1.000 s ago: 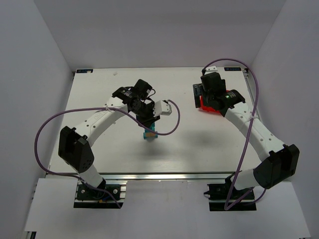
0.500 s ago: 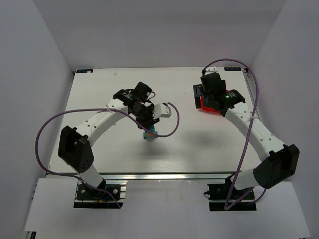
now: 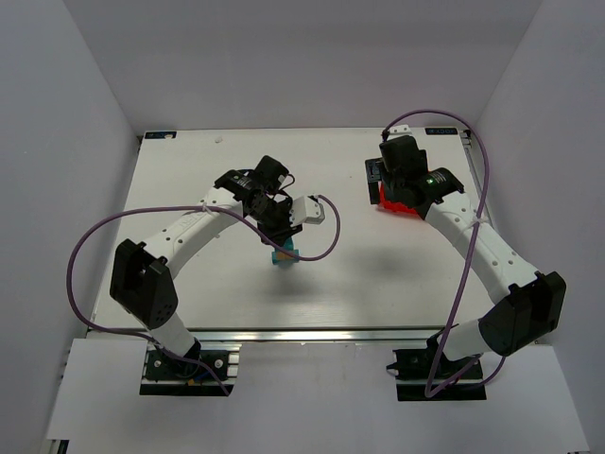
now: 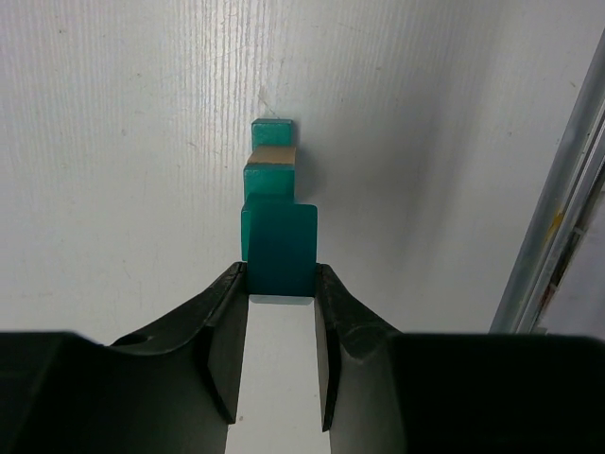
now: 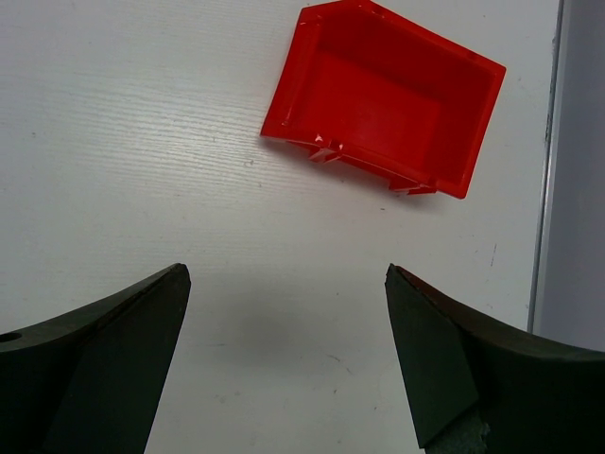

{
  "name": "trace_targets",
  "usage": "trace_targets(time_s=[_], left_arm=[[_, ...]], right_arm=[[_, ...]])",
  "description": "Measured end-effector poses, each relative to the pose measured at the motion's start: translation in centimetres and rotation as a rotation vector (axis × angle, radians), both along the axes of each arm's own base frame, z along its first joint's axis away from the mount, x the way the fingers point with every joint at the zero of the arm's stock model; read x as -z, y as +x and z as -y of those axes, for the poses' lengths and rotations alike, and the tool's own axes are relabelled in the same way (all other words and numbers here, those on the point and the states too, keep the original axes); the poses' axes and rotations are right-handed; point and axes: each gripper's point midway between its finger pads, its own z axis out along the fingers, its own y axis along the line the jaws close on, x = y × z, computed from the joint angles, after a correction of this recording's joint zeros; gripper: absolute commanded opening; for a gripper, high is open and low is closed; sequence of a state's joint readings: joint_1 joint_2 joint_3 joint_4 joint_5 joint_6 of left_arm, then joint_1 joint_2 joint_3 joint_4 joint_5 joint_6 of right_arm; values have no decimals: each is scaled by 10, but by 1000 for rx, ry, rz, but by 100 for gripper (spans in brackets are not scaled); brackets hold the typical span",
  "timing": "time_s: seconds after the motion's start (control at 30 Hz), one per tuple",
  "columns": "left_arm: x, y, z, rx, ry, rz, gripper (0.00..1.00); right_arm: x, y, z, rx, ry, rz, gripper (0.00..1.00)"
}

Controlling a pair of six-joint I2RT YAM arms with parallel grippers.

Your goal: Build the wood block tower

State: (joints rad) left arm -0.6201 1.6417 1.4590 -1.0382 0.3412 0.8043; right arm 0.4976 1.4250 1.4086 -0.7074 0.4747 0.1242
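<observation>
The wood block tower stands mid-table. In the left wrist view it shows a teal cube at the bottom, a tan bare-wood block, another teal cube and a top teal cube. My left gripper is shut on that top teal cube, its fingertips touching both sides; in the top view the gripper sits right over the tower. My right gripper is wide open and empty above the bare table, just short of the red bin.
The red plastic bin lies empty at the back right, partly under my right wrist in the top view. A metal rail runs along the table edge right of the tower. Purple cables loop beside both arms.
My left wrist has shifted slightly over the tower, still holding the top cube. My right wrist has stayed in place near the bin.
</observation>
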Motion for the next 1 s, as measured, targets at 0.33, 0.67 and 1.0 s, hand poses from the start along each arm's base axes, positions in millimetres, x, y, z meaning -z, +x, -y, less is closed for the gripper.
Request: trace_targets(time_s=[0.33,0.67,1.0], left_arm=[[3,4,-1,2,16,21,0],[3,7,-2,6,20,34,4],[9,7,-1,24,31,29,5]], right_arm=[[0,0,-1,-3,2,-1,89],[0,0,-1,-4,3,-1,89],[0,0,-1,-5,4,-1,89]])
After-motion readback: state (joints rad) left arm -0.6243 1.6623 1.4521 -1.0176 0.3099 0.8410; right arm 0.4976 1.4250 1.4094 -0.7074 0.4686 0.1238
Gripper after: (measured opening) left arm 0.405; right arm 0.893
